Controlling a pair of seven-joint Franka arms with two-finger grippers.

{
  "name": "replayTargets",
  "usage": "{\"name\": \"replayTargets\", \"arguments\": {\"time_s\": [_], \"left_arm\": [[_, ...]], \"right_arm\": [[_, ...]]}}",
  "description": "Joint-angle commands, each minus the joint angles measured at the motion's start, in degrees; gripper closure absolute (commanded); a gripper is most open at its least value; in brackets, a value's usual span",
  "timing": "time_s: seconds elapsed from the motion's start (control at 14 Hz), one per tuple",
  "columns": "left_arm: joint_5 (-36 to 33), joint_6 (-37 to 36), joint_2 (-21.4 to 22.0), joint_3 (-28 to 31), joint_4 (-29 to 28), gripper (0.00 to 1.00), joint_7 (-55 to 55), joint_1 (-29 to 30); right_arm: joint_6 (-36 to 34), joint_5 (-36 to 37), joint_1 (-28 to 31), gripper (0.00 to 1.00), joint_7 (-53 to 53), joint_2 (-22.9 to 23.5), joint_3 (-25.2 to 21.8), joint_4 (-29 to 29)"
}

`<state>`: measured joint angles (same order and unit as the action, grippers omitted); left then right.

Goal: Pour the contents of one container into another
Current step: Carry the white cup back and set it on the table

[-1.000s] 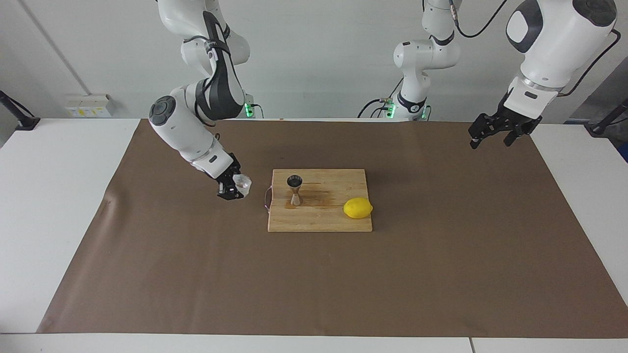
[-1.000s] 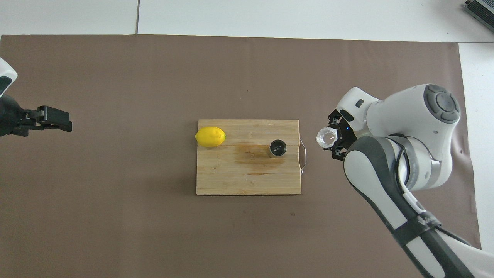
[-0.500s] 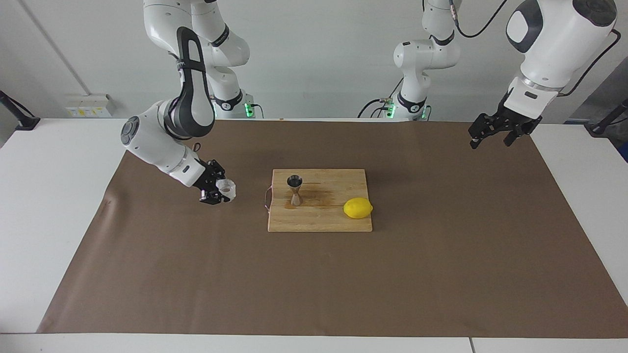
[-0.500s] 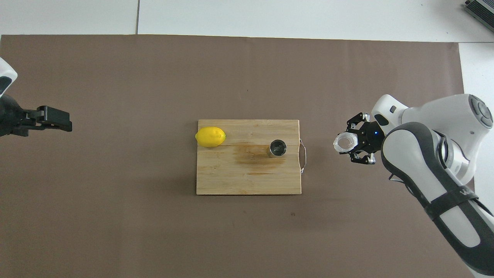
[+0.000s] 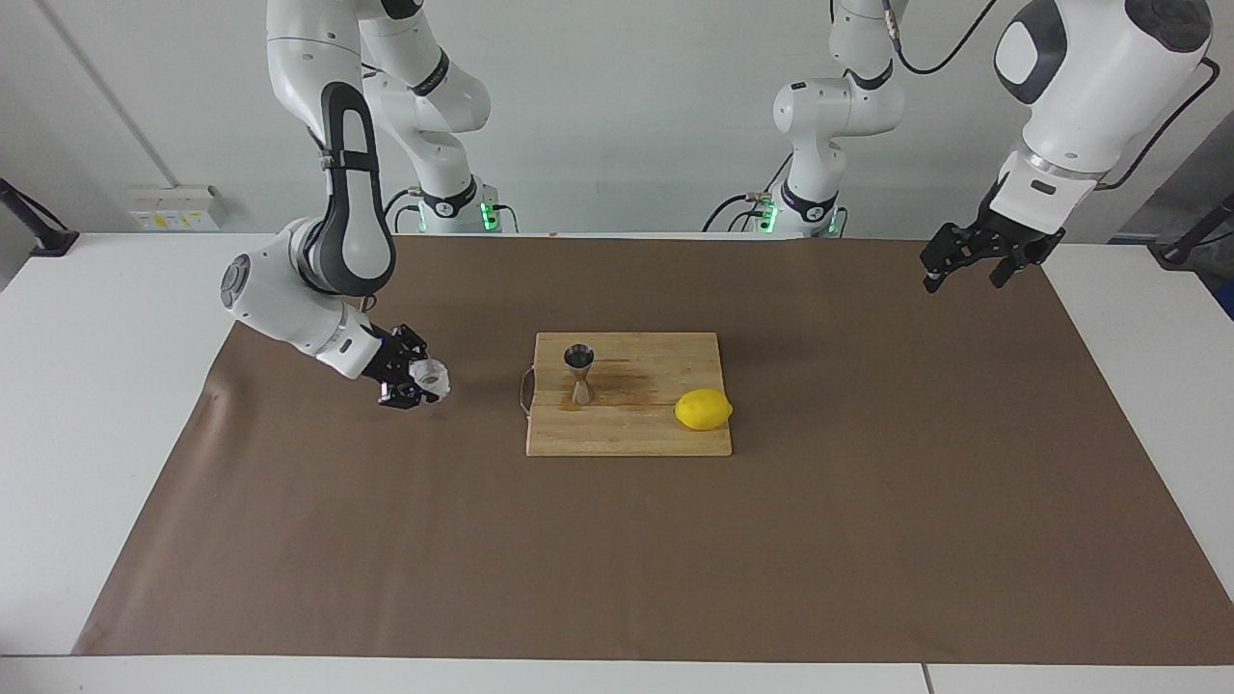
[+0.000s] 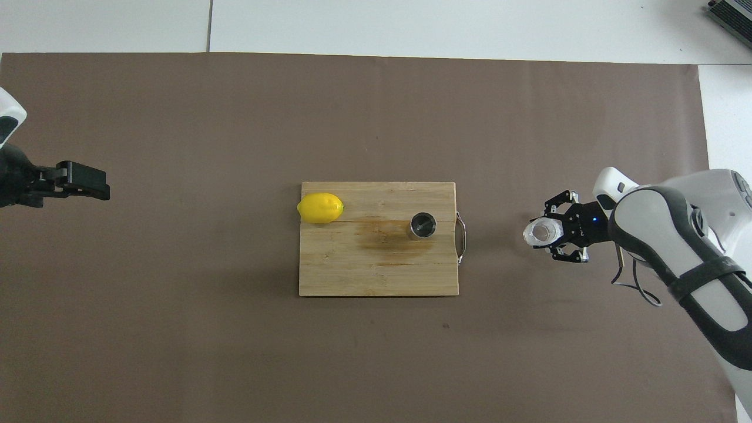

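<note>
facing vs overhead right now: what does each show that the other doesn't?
Facing only: both arm bases, the jigger's hourglass side profile, and the left claw up in the air.
Overhead only: straight down into the jigger's mouth and the glass cup's open top.
Both: right claw shut on the glass cup over the brown mat, lemon and jigger on the cutting board.

One glass cup [image 5: 430, 377], one jigger [image 5: 579, 373], one lemon [image 5: 703, 410], one board [image 5: 665, 434].
</note>
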<state>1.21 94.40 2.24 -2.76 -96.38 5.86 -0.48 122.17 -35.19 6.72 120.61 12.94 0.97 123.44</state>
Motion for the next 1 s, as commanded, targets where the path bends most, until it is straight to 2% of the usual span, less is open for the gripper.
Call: {"name": "replayTargets", "arguments": {"time_s": [0.0,0.07,0.14,0.21,0.29,0.36,0.64,0.93], "left_arm": [[0.38,-1.06,0.66,-0.14,-0.04,0.00,0.03,0.39],[0.29,-1.06,0.66,-0.14,-0.04,0.00,0.03,0.39],[0.37,-1.06,0.66,-0.14,-0.04,0.00,0.03,0.39],[0.38,-1.06,0.66,-0.14,-0.04,0.00,0.03,0.39],[0.38,-1.06,0.66,-0.14,-0.04,0.00,0.03,0.39],[0.38,-0.97,0.66,-0.14,-0.04,0.00,0.03,0.39],[0.38,-1.06,0.66,-0.14,-0.03,0.00,0.03,0.39],[0.29,-1.06,0.66,-0.14,-0.04,0.00,0.03,0.39]], "right_arm": [[0.88,-2.07,1.89,1.00,3.93,0.60,0.70,0.48],[0.97,-1.99,1.98,1.00,4.63,0.68,0.70,0.48],[0.97,-1.99,2.24,0.95,4.72,0.68,0.70,0.66],[0.88,-1.99,2.33,0.63,4.55,0.68,0.62,0.74],[0.88,-2.07,2.33,0.06,4.46,0.68,0.61,0.83],[0.71,-2.07,2.33,0.00,4.46,0.60,0.61,0.92],[-0.17,-1.99,2.24,0.00,3.32,-1.24,0.53,0.83],[-2.98,-1.29,2.24,0.00,-2.99,-4.93,0.53,0.83]]}}
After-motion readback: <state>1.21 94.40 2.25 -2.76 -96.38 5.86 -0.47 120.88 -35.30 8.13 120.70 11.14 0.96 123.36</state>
